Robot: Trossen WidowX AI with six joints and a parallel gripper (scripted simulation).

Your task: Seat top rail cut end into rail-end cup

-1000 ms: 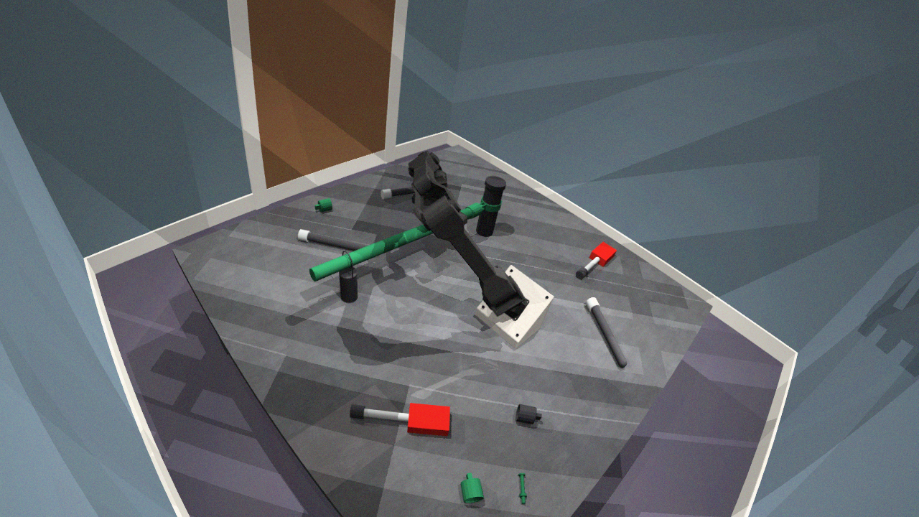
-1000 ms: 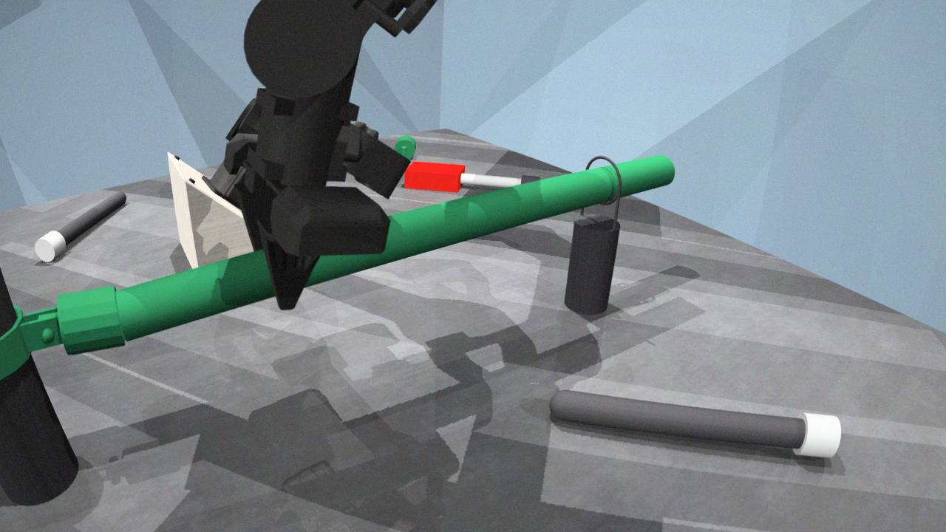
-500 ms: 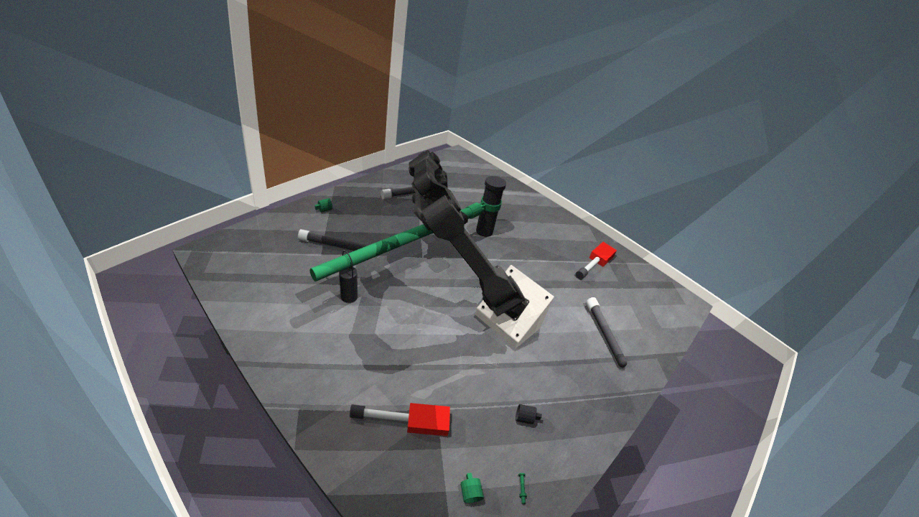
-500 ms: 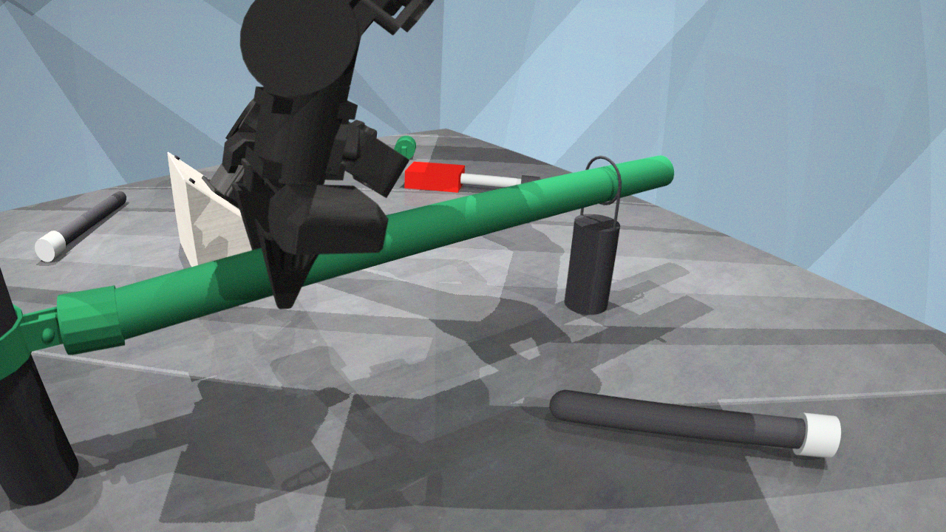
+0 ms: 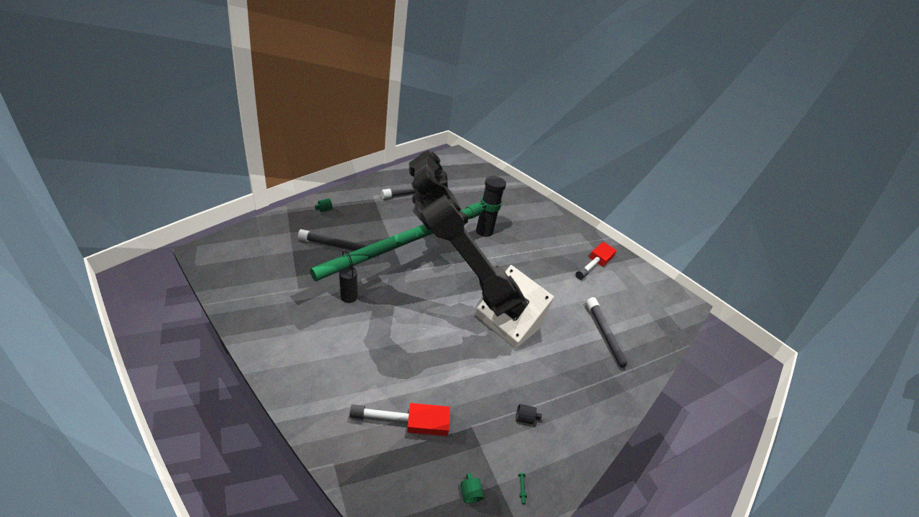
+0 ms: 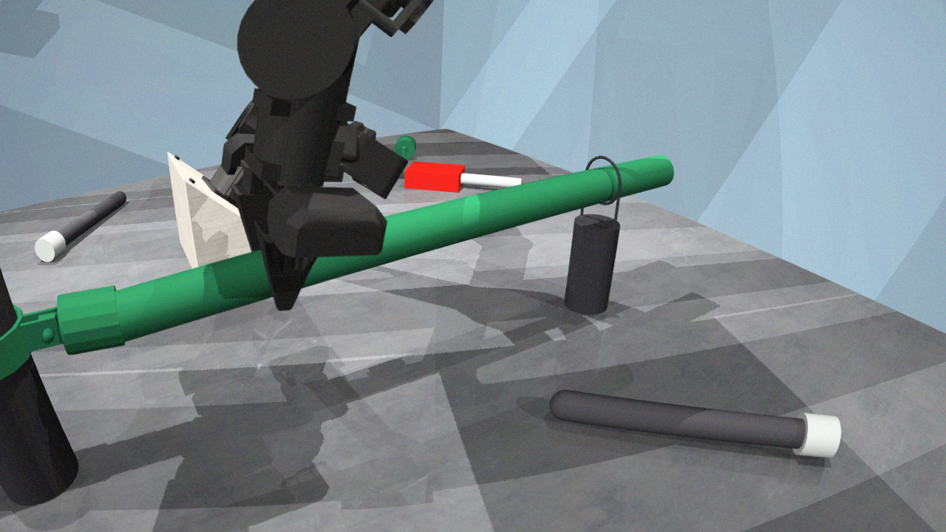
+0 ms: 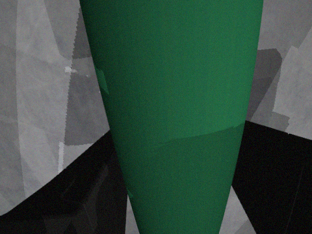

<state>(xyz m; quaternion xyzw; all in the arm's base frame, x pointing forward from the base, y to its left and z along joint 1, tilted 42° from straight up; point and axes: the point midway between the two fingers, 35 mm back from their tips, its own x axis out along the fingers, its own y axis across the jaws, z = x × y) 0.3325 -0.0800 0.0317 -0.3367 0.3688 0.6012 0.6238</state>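
Faceted blue-gray walls (image 5: pixel 642 96) (image 6: pixel 794 99) and a flat brown door panel (image 5: pixel 321 83) rise beyond a mottled, streaky gray surface (image 5: pixel 417 379) (image 6: pixel 516 462) (image 7: pixel 39 97). Across it reaches the matte black, blocky arm (image 5: pixel 475 260) (image 6: pixel 297 52). The smooth, round green rail (image 5: pixel 385 245) (image 6: pixel 516 206) (image 7: pixel 182 81) runs, in the top view, from near left through a thin wire loop (image 6: pixel 619 188) to the faceted cup (image 5: pixel 472 209) (image 6: pixel 89 319) at far right; its end is inside, how deep I cannot tell. The gripper (image 6: pixel 285 291) (image 7: pixel 168 131) is clamped on the rail. A green band (image 5: pixel 491 205) (image 6: pixel 9 350) circles the dark post (image 5: pixel 486 221) (image 6: pixel 39 430) below its cap.
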